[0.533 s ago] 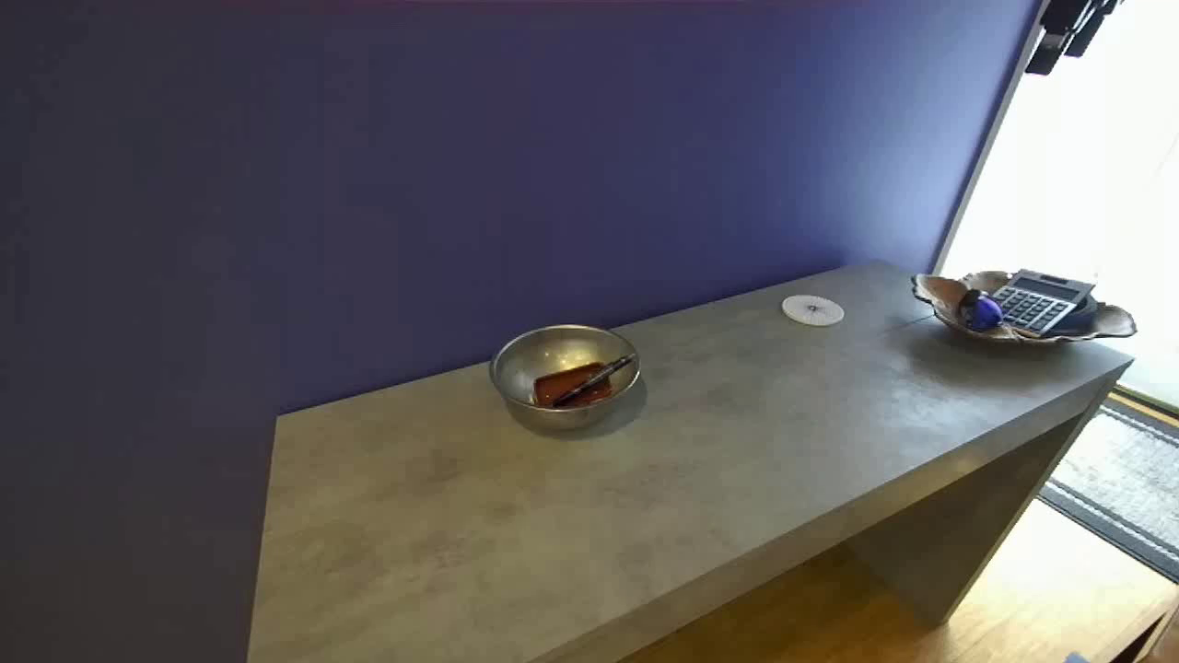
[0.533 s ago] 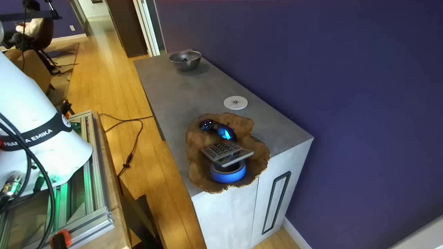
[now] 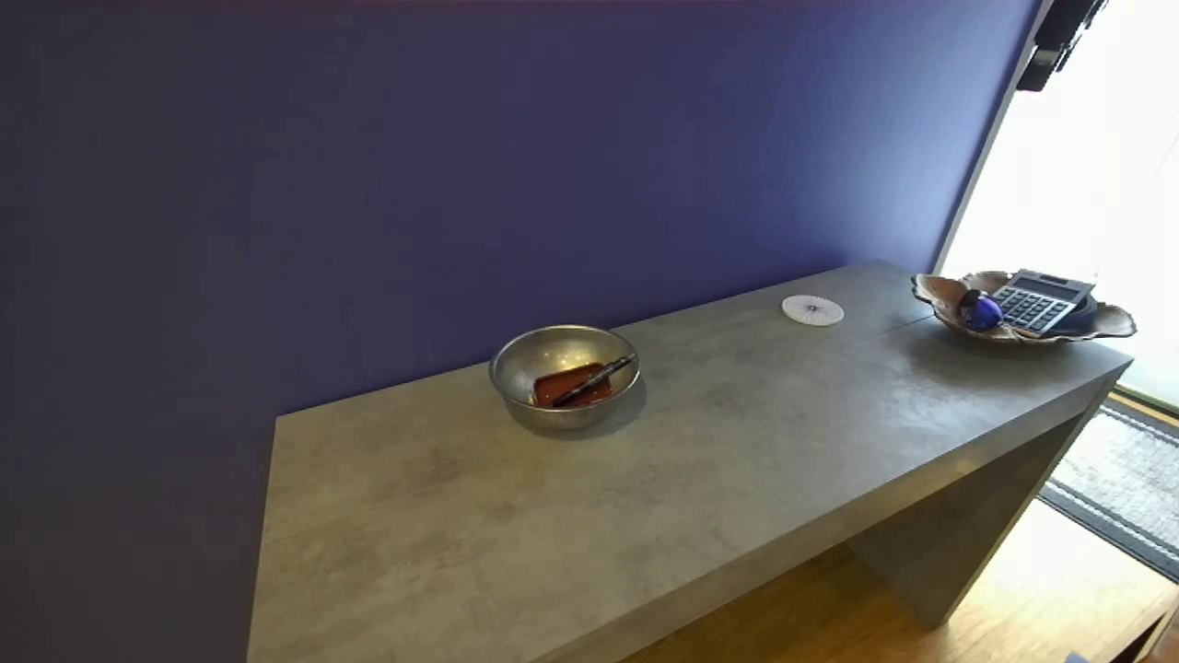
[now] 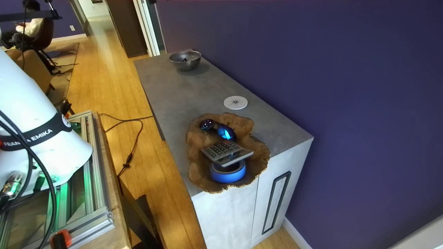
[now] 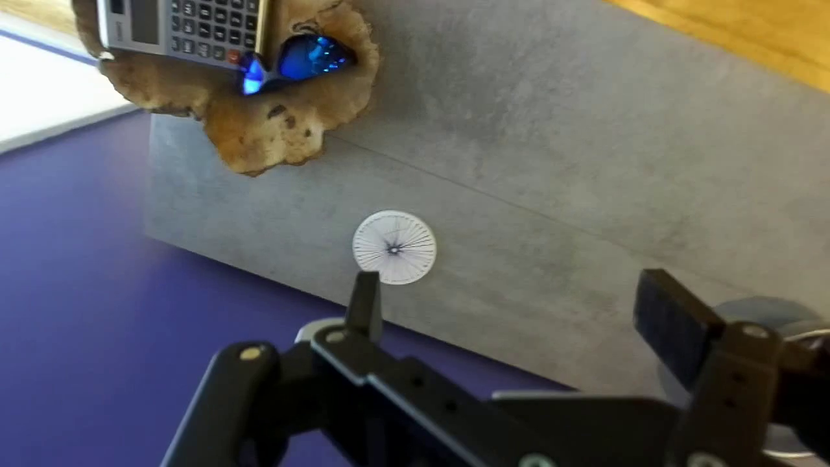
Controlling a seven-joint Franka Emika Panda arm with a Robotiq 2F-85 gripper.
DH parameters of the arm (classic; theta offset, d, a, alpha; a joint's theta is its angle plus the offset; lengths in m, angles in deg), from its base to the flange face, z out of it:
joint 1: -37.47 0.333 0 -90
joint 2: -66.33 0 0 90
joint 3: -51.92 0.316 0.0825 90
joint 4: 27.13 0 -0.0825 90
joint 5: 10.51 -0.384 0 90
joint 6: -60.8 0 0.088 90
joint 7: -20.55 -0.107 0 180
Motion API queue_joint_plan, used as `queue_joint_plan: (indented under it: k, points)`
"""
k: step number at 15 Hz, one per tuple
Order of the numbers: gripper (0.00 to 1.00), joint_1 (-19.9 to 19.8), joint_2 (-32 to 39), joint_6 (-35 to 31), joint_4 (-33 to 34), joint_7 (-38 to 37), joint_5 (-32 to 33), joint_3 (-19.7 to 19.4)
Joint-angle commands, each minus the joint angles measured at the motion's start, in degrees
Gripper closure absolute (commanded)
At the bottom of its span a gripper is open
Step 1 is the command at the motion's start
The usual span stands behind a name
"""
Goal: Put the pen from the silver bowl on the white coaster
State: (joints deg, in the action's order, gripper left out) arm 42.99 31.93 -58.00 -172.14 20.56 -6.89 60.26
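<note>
- Gripper [image 5: 519,308]: fingers set wide apart, positioned above the grey countertop [image 3: 516,516].
- Pen [image 3: 597,378]: inside the silver bowl [image 3: 553,420], lying diagonally across a red-brown rectangular object [image 3: 555,381].
- White coaster [image 5: 394,247]: flat on the countertop, between bowl and wooden dish [image 4: 197,162] in both exterior views.
- Wooden dish contents: tilted calculator [image 4: 221,149], mirrored sunglasses [image 4: 225,132], blue tape roll [image 4: 228,176].

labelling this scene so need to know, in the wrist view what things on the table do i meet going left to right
Calculator → blue-lensed sunglasses (both in the wooden dish) → white coaster → silver bowl, cut off by the right edge.
</note>
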Motion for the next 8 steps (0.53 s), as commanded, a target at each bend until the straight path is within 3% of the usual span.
queue_joint_plan:
  k: [1, 4, 8]
  points:
    - [0.00, 8.13, 5.38, -3.95, -0.89, 0.43, -3.63, 4.55]
    - [0.00, 13.80, 14.54, -10.77, 1.17, 1.01, -3.99, 9.41]
    - [0.00, 15.46, 28.92, -19.31, 7.66, 0.99, 4.06, 15.78]
